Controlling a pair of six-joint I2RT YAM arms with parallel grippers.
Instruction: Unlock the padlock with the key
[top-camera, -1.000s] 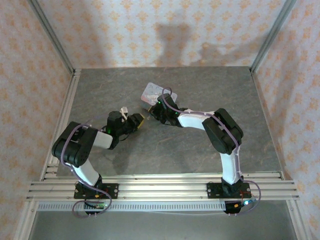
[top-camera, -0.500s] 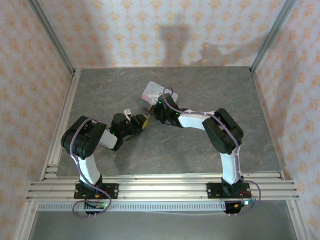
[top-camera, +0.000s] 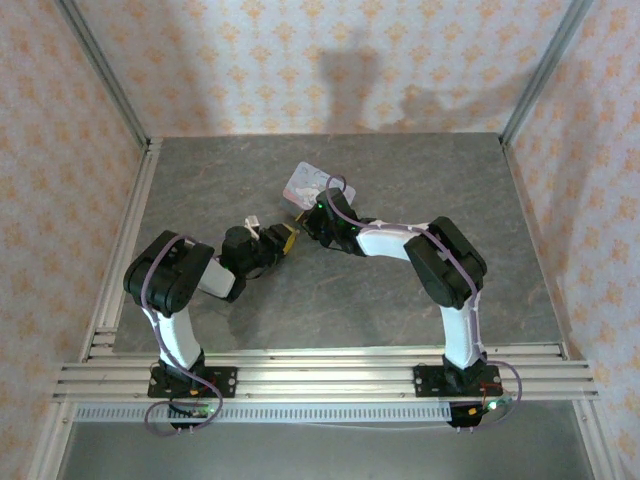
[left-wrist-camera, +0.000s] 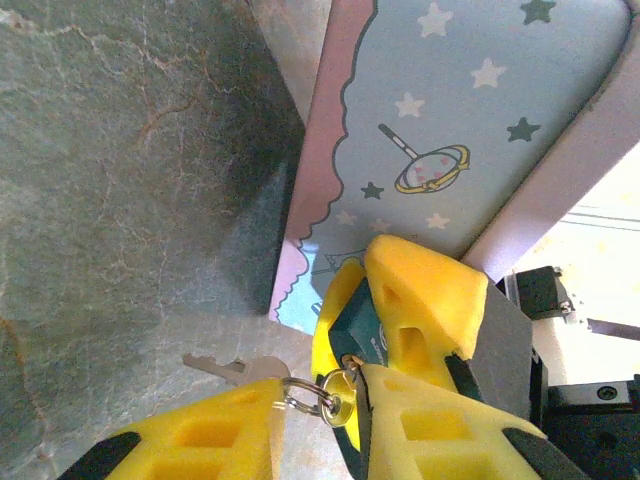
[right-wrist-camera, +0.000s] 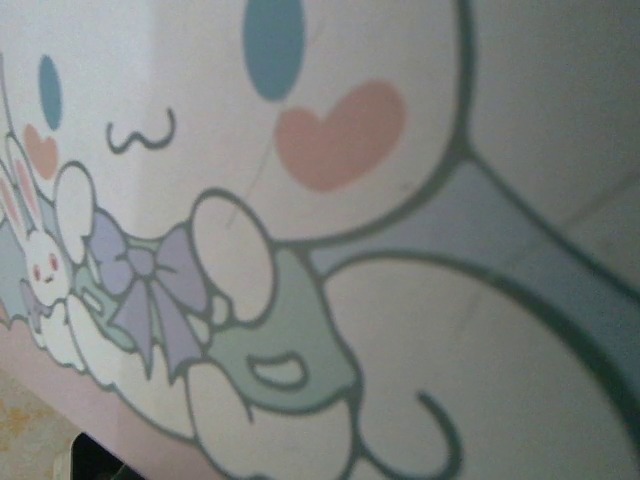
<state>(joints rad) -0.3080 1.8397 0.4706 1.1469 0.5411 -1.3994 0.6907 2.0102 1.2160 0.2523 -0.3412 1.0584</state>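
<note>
1. Sitting a little below the middle of the left wrist view, the padlock (left-wrist-camera: 352, 325) is a small teal block between the two yellow fingers of the right gripper (left-wrist-camera: 365, 310), which is closed tight on it.
2. The key (left-wrist-camera: 235, 369) is to the lower left of the padlock, and its pale blade points toward the left edge of the frame. A small metal ring (left-wrist-camera: 303, 396) at its head is just under the padlock.
3. The left gripper (left-wrist-camera: 320, 410) enters from the bottom edge with its yellow fingers a little apart and the ring in the gap between them. Whether they really pinch the key or the ring, I cannot tell.
4. Behind the padlock, in the upper right of the frame, is the pastel tin (left-wrist-camera: 470, 110) with stars and a planet on it. It throws a dark shadow on the grey table (left-wrist-camera: 120, 150).
5. In the top view, the left gripper (top-camera: 285, 240) and the right gripper (top-camera: 303, 215) meet near the centre of the frame, just below the tin (top-camera: 305, 183).
6. In the right wrist view, the cartoon print of the tin (right-wrist-camera: 400, 300) is very close and a little blurred.
</note>
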